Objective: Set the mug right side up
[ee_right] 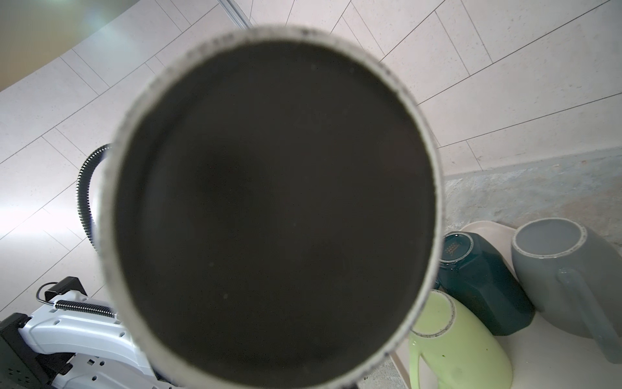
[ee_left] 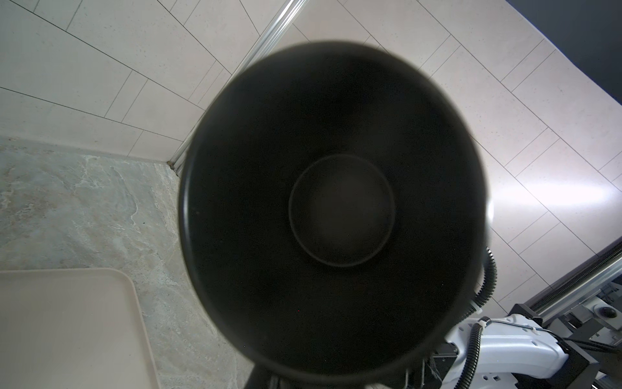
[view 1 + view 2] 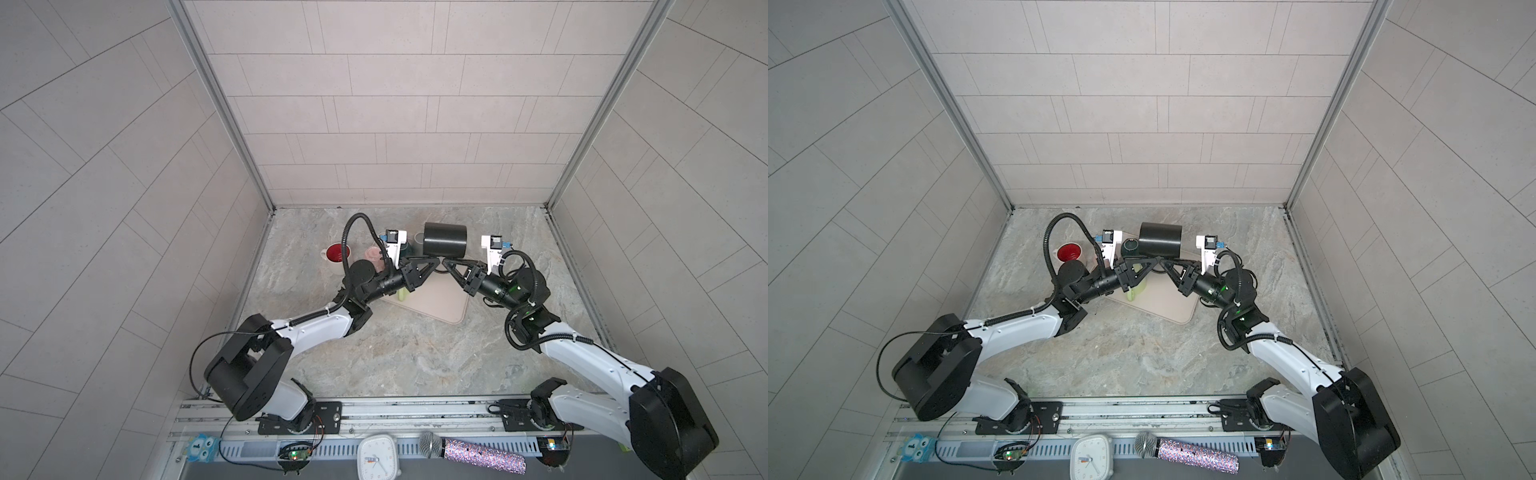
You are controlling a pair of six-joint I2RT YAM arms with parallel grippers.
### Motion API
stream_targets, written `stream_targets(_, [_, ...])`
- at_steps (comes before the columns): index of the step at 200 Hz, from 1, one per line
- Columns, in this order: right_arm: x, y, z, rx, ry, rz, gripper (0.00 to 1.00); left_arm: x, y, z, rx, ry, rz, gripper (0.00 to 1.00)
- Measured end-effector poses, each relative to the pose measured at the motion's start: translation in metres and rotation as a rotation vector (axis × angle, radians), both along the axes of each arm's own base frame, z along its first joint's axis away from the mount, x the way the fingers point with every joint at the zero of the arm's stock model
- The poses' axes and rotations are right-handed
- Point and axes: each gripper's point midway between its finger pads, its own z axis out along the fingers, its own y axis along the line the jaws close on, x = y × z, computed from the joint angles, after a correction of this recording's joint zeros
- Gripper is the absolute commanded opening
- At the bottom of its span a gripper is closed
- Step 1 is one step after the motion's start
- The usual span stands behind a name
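Note:
A black mug (image 3: 444,239) (image 3: 1160,239) hangs on its side in the air above the back of the beige tray (image 3: 440,307). My left gripper (image 3: 437,263) (image 3: 1155,260) and right gripper (image 3: 445,263) (image 3: 1163,261) meet tip to tip just beneath it, both with jaws closed at its handle. The left wrist view looks straight into the mug's dark mouth (image 2: 336,208). In the right wrist view the mug's base (image 1: 269,202) with its pale unglazed ring fills the picture. In both wrist views the mug hides the fingers and the handle.
On the tray (image 1: 555,363) stand upside-down mugs: light green (image 1: 451,347), dark teal (image 1: 484,283) and grey (image 1: 565,279). A white mug with a red inside (image 3: 336,253) and a pink mug (image 3: 373,252) stand upright left of the tray. Tiled walls close the back and sides.

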Motion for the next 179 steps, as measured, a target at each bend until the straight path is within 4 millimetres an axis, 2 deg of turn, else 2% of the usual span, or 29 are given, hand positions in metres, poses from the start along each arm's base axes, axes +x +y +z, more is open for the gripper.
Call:
stream_targets(155, [-0.0043,-0.0008,-0.0026,-0.047,0.025,-0.006,0.0,-0.0056,-0.0003,-0.0012,0.026,0.008,-0.01,0.0])
stream_targets(179, [-0.0047,-0.0001,-0.0028,-0.049,0.025,-0.003,0.11,-0.0065,0.0007,-0.0012,0.039,0.005,-0.003,0.0])
